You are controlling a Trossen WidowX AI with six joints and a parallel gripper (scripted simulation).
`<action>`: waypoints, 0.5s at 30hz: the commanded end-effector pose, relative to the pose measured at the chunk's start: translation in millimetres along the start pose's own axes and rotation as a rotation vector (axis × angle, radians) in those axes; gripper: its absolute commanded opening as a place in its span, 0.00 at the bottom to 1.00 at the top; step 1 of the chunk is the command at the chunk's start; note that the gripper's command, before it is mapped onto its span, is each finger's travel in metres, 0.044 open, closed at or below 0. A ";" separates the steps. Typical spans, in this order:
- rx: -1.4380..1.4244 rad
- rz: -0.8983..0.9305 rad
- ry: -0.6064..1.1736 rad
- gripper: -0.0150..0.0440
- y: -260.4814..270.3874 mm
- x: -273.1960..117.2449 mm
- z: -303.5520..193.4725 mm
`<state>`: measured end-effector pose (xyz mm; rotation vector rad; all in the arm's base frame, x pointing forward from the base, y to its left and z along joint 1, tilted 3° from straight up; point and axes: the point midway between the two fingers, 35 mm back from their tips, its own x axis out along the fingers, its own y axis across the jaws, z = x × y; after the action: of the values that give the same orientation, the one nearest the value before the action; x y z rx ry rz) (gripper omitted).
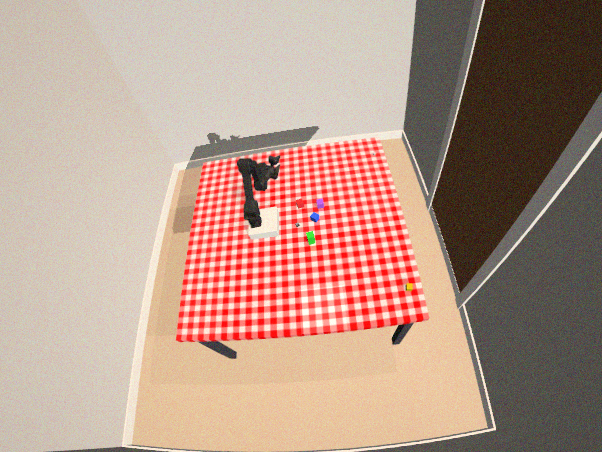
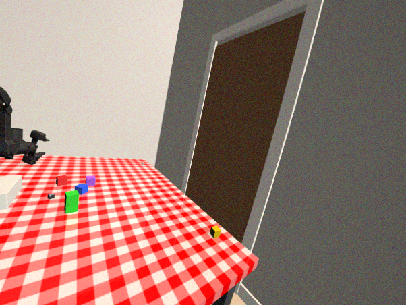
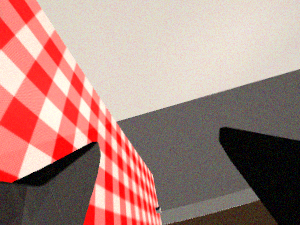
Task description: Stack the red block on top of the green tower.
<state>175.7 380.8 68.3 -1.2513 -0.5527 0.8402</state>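
Observation:
The red block (image 1: 300,203) (image 2: 61,180) lies on the checkered tablecloth, apart from the other blocks. The green tower (image 1: 311,238) (image 2: 71,202) stands upright, two blocks high with a faint seam, nearer the front than the red block. Nothing rests on its top. My gripper (image 1: 278,167) (image 2: 46,146) (image 3: 161,141) is open and empty, with its fingers wide apart. It is above the back part of the table, behind and to the left of the red block in the top view. The wrist view shows neither the red block nor the tower.
A blue block (image 1: 314,217) (image 2: 81,189) lies between the tower and a purple block (image 1: 320,203) (image 2: 90,180). A tiny dark cube (image 1: 297,225) (image 2: 51,196) lies left of the tower. A white box (image 1: 270,220) (image 2: 11,183) sits beside the arm. A yellow block (image 1: 409,287) (image 2: 216,231) lies near the right edge.

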 end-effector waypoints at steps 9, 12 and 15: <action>0.177 0.166 0.151 1.00 11.6 25.4 -48.3; 0.258 0.222 0.221 1.00 13.6 30.9 -68.9; 0.345 0.273 0.295 1.00 14.3 33.6 -89.8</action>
<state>242.7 364.0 32.6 -1.1704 -0.1179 0.9123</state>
